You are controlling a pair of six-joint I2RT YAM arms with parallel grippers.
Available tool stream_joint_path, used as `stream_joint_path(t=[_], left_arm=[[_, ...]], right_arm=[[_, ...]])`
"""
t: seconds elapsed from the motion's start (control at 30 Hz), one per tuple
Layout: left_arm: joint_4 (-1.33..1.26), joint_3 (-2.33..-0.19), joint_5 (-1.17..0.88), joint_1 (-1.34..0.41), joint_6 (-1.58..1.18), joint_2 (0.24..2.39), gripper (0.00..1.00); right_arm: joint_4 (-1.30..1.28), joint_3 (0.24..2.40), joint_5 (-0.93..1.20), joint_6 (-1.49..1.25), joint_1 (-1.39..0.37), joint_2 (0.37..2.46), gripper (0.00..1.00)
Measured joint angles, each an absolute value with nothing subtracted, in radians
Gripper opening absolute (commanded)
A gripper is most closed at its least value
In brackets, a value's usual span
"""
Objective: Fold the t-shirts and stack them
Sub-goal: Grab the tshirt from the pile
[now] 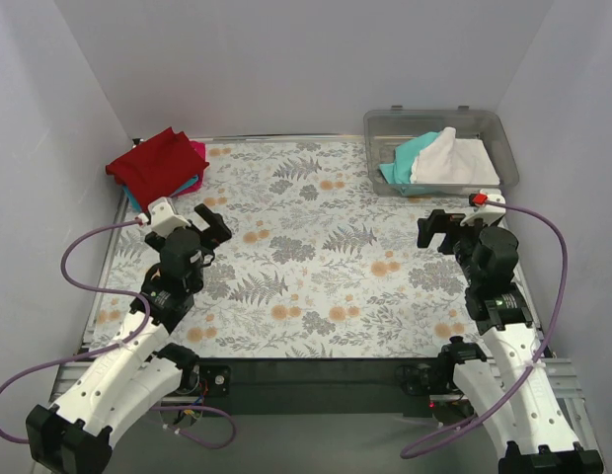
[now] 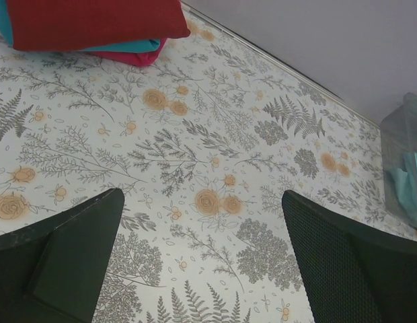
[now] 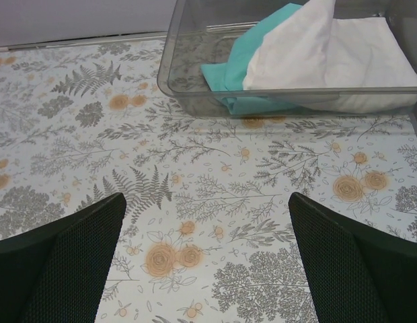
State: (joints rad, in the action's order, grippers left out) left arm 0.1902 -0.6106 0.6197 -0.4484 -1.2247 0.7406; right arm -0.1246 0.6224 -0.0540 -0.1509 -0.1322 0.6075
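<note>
Top external view: floral-patterned worktop (image 1: pixel 316 257). A clear plastic bin (image 1: pixel 439 120) stands at its far right corner. Inside the bin lie a crumpled white tee (image 1: pixel 456 158) and, touching it on the side away from the wall, a teal tee (image 1: pixel 407 160). Well apart from the bin, at the opposite far corner, sits a folded stack: red tee (image 1: pixel 153 163) on top, a pink tee (image 1: pixel 198 150) and a blue tee (image 1: pixel 188 186) showing at the edges beneath. The right pincer (image 1: pixel 436 229) hangs just on the near side of the bin, jaws spread, holding nothing. The left pincer (image 1: pixel 215 225) hangs far across from the bin, near the stack, jaws likewise spread and empty. Left wrist view: left pincer (image 2: pixel 203 202) wide open over bare pattern, nothing between its fingers (image 2: pixel 60 262). The stack lies well apart from the bin (image 2: pixel 405 128), red tee (image 2: pixel 94 20) over blue tee (image 2: pixel 128 46) over pink tee (image 2: pixel 142 58). Right wrist view: right pincer (image 3: pixel 205 202) wide open, empty, a short way before the bin (image 3: pixel 195 91). The teal tee (image 3: pixel 239 70) lies partly under the white tee (image 3: pixel 309 50), both inside the bin.
</note>
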Motion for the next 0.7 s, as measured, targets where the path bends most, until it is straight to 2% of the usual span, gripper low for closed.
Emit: stream_joint_path(t=[0.2, 0.43, 0.57, 0.7], left_arm=[[0.157, -0.611, 0.608, -0.448, -1.211, 0.751, 0.98], [0.116, -0.599, 0.497, -0.448, -1.232, 0.746, 0.98], [0.111, -0.57, 0.502, -0.448, -1.238, 0.692, 0.98], [0.11, -0.562, 0.521, -0.448, -1.239, 0.63, 0.98]], right_arm=[[-0.125, 0.623, -0.103, -0.15, -0.132, 0.665, 0.98], [-0.131, 0.651, -0.189, -0.15, -0.132, 0.723, 0.98], [-0.12, 0.709, -0.189, -0.128, -0.132, 0.723, 0.98], [-0.103, 0.836, -0.183, -0.094, -0.132, 0.83, 0.98]])
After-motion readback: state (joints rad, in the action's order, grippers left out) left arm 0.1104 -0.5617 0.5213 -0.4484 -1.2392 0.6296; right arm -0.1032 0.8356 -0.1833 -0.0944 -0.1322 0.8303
